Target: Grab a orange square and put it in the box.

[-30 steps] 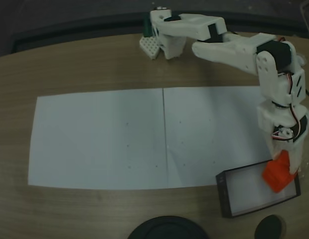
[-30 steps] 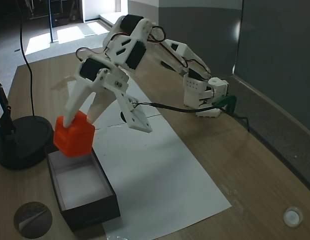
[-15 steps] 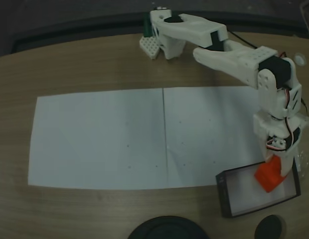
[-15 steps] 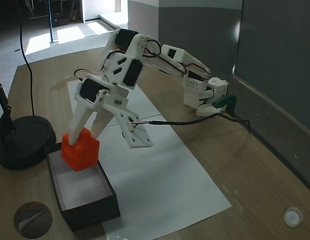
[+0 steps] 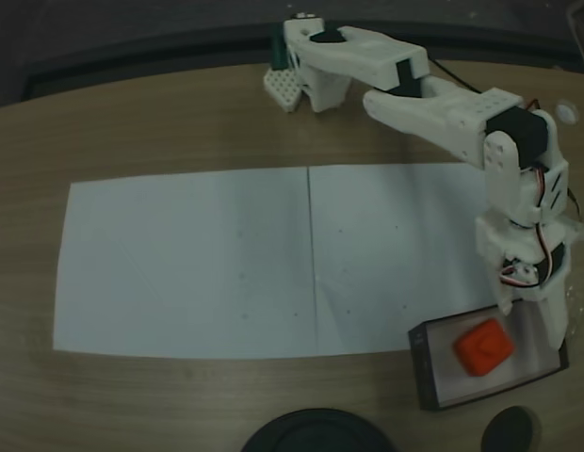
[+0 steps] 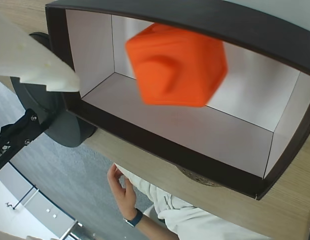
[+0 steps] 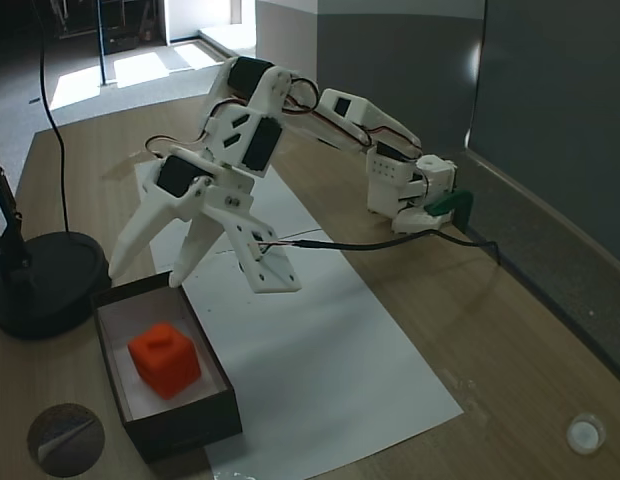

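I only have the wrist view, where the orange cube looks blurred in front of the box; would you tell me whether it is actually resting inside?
Observer: Yes. In a fixed view the orange cube sits on the white floor of the box, clear of its walls.
Operator: Thank you. Are the jaws off it?
Observer: They are. In that same view the jaws stand open above the far end of the box and do not touch the cube.
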